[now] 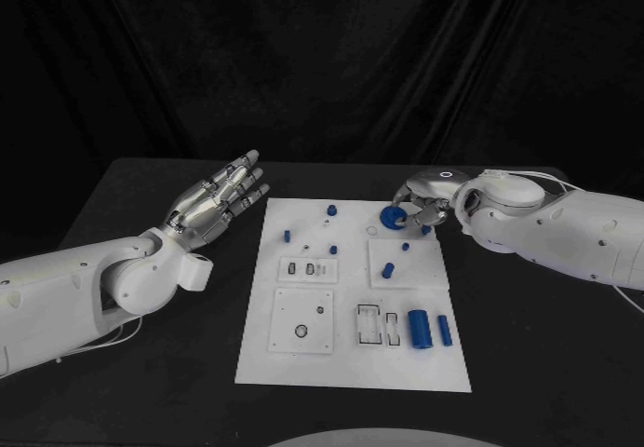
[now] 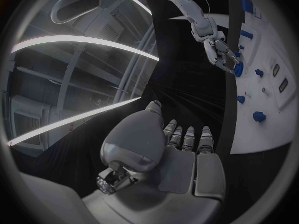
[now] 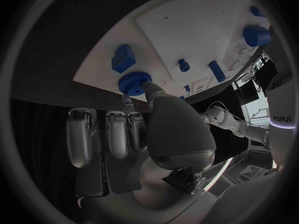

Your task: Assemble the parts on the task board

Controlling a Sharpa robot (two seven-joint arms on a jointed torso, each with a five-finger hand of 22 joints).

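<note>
Board: white plate (image 1: 352, 368) lying flat at the middle of the black table (image 1: 537, 354), long side running from 12 to 6 o'clock in the head view.
Gear: one blue toothed wheel (image 1: 391, 218) at about 1 o'clock on the board, near its far right edge – pinched by the right hand (image 1: 422, 210) between thumb and a finger; in the right wrist view the gear (image 3: 134, 82) sits at the fingertips just over the board's rim.
Right hand: closed on the gear, the other fingers curled beside it.
Left hand: (image 1: 215, 202) held above the table at 10 o'clock off the board, fingers straight and slightly spread, holding nothing, apart from the board.
Cylinders: two blue ones at 5 o'clock – a thick one (image 1: 420, 329) and a thin one (image 1: 444, 331) just beside it, both lying along the board.
Small parts: about six more small blue pieces – three near the far end, among them one (image 1: 330, 211) at 12 o'clock and one (image 1: 286, 236) at 11 o'clock; two (image 1: 388, 271) on the raised square at 3 o'clock. Exact count of the tiniest ones I cannot tell.
Slots: a small framed panel (image 1: 307, 269) at centre left, a larger square panel (image 1: 303, 320) at 7 o'clock, and two dark-rimmed rectangular slots (image 1: 377, 327) at 6 o'clock.
Surface: matte black tabletop.
Room: black curtain (image 1: 322, 74) behind the table.
</note>
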